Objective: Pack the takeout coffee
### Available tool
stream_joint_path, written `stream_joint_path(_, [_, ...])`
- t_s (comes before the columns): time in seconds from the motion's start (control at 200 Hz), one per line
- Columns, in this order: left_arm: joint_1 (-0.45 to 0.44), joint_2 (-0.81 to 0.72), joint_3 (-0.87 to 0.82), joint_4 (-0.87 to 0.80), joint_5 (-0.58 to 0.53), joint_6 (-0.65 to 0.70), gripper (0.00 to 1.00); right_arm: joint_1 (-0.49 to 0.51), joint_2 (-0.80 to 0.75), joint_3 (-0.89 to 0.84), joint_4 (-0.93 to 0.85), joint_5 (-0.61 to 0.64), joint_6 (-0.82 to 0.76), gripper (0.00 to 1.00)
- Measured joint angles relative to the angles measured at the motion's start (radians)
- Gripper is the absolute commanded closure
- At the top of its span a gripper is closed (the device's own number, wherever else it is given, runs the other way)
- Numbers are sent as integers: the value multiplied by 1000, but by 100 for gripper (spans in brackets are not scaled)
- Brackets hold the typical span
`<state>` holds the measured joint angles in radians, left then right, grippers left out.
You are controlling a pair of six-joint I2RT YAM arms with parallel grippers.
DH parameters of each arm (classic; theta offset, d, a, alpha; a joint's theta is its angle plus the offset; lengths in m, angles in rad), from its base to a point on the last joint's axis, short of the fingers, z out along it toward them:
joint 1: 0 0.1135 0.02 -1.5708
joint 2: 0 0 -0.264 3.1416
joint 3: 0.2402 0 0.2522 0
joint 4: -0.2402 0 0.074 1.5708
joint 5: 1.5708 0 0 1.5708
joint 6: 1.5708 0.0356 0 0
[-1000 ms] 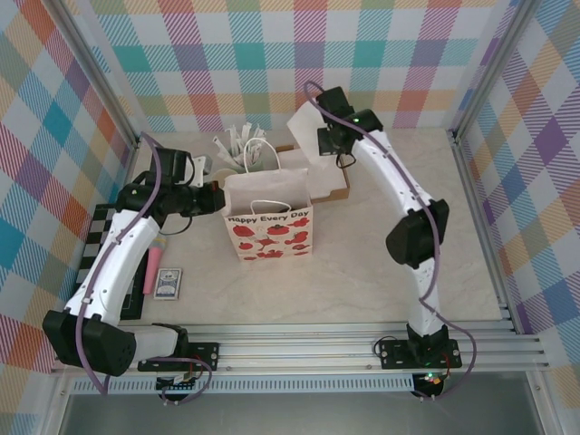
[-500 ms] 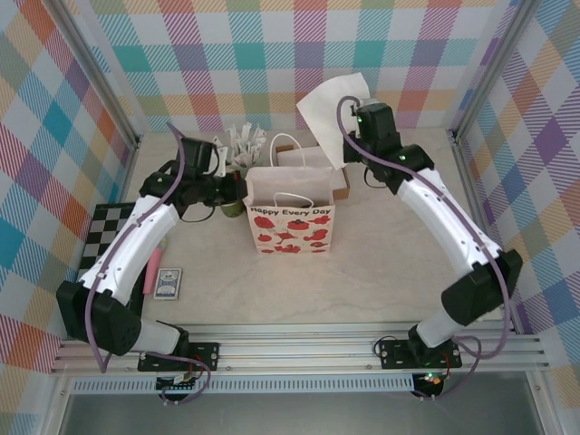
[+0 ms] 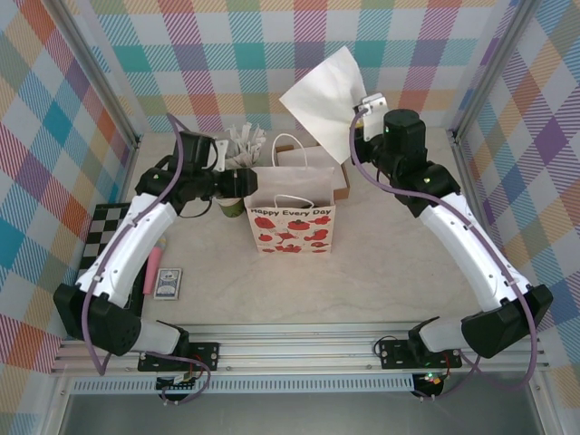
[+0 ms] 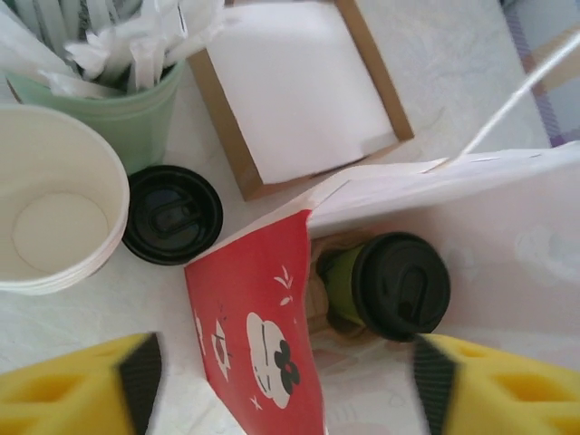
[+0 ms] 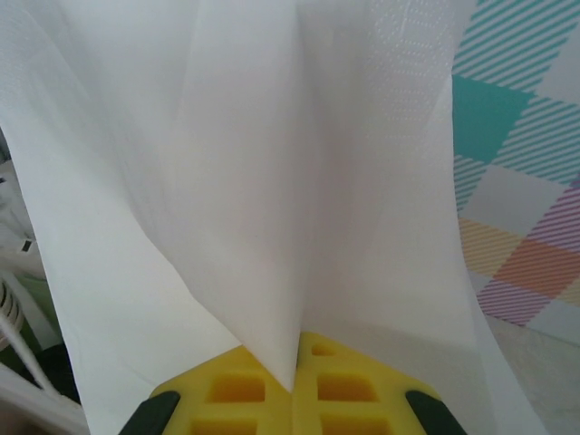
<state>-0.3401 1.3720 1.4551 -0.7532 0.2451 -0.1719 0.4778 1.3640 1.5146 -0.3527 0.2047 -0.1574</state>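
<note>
The takeout coffee (image 4: pixel 390 285), a dark-green cup with a black lid, stands inside the open white-and-red paper bag (image 3: pixel 290 217), at its left end. My left gripper (image 4: pixel 285 390) hovers open above the bag's left edge (image 4: pixel 258 335), with one yellow finger on each side and nothing between them. In the top view the left gripper (image 3: pixel 240 181) sits at the bag's upper left corner. My right gripper (image 5: pixel 297 362) is shut on a white napkin (image 5: pixel 272 181), which it holds high behind the bag (image 3: pixel 324 95).
A second black lid (image 4: pixel 172 215) sits on the table beside the bag. Next to it are a stack of cream cups (image 4: pixel 54 227), a pale-green cup of white packets (image 4: pixel 118 100) and a brown box of napkins (image 4: pixel 299 86). A checkered board (image 3: pixel 100 236) and a card box (image 3: pixel 168 284) lie at the left.
The bag shifted right and the left arm followed to its left edge. The right arm swung outward and lifted the napkin higher and to the right.
</note>
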Motion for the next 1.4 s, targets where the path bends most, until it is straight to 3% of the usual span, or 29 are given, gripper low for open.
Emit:
stream_joint_path(0.035, [0, -21, 0, 5, 5, 29, 0, 0, 0, 0, -3, -25, -19, 100])
stream_joint_path(0.38, [-16, -154, 55, 239, 143, 392, 0, 28, 0, 43, -53, -200, -205, 99])
stream_joint_path(0.515, [-70, -147, 88, 333, 193, 649, 0, 67, 7, 93, -103, -243, -309, 99])
stream_joint_path(0.645, [-125, -77, 222, 312, 217, 900, 0, 108, 44, 186, -159, -248, -391, 99])
stream_joint_path(0.905, [-182, -14, 269, 312, 173, 1292, 0, 175, 102, 254, -250, -239, -518, 99])
stream_joint_path(1.085, [-180, 4, 246, 350, 96, 1386, 0, 185, 139, 277, -276, -209, -558, 100])
stream_joint_path(1.4, [-52, -134, 77, 422, 52, 1350, 0, 185, 141, 298, -309, -182, -587, 100])
